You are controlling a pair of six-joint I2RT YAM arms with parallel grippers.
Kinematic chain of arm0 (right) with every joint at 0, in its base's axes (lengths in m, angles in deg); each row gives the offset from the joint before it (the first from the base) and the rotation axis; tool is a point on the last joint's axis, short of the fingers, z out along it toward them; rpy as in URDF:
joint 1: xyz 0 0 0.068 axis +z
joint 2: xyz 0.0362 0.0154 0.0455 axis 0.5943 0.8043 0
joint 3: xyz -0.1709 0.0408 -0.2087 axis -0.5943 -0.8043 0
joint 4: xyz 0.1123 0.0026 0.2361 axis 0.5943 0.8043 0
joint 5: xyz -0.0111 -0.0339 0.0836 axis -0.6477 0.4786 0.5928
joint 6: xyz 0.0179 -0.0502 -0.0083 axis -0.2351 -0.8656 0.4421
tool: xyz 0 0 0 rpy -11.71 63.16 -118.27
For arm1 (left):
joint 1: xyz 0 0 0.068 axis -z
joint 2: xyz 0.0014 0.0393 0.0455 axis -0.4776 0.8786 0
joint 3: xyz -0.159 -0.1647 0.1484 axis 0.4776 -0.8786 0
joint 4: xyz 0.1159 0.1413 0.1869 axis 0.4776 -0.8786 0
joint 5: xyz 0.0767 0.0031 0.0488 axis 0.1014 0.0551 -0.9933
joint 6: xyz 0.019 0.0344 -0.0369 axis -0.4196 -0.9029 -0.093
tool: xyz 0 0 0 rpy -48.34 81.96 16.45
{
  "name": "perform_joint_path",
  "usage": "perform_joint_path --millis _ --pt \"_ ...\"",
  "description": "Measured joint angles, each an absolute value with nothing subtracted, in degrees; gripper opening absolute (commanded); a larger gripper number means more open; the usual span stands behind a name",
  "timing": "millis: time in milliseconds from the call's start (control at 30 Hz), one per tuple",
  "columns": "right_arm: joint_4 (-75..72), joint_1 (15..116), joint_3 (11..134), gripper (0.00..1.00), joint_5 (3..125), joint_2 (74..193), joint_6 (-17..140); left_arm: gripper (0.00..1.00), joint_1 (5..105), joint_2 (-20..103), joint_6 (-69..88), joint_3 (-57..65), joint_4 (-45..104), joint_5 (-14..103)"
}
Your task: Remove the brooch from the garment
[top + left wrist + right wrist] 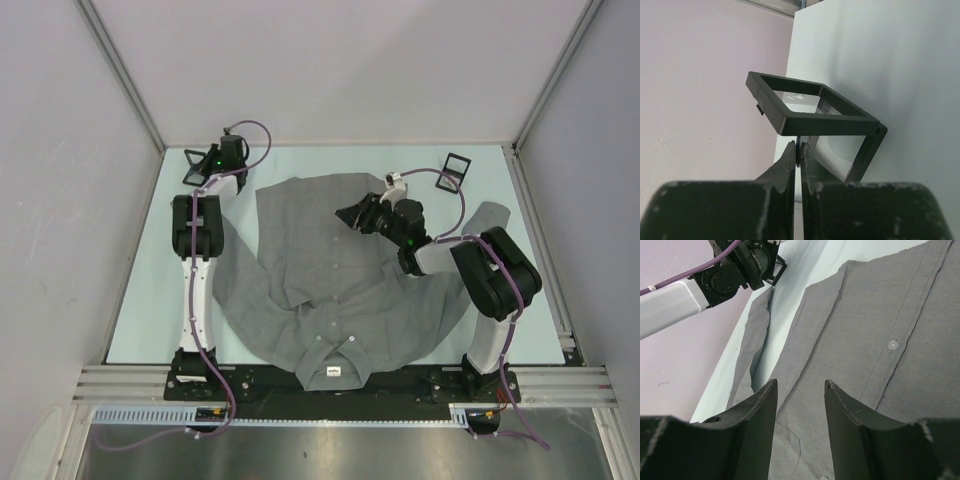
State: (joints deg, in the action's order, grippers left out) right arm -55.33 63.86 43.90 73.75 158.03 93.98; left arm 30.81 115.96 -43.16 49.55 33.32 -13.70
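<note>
The shirt (pixel 330 290) lies flat mid-frame with no brooch visible, the right hand (pixel 800 385) open above it and the left hand (pixel 799 149) pinched shut at the case (pixel 825 125) upper left, so stowing seems underway, needing a careful release.

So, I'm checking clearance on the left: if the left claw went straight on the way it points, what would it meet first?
The black frame case, standing open right ahead of the closed tips of the left claw. Depth is unclear, so they may already touch.
</note>
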Motion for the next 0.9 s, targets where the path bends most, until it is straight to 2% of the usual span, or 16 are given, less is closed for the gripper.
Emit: perform_joint_path --millis 900 --pt "-56.1 63.3 44.0 0.46 74.2 158.6 95.0 0.11 30.6 116.7 -44.7 49.5 33.0 -12.9"
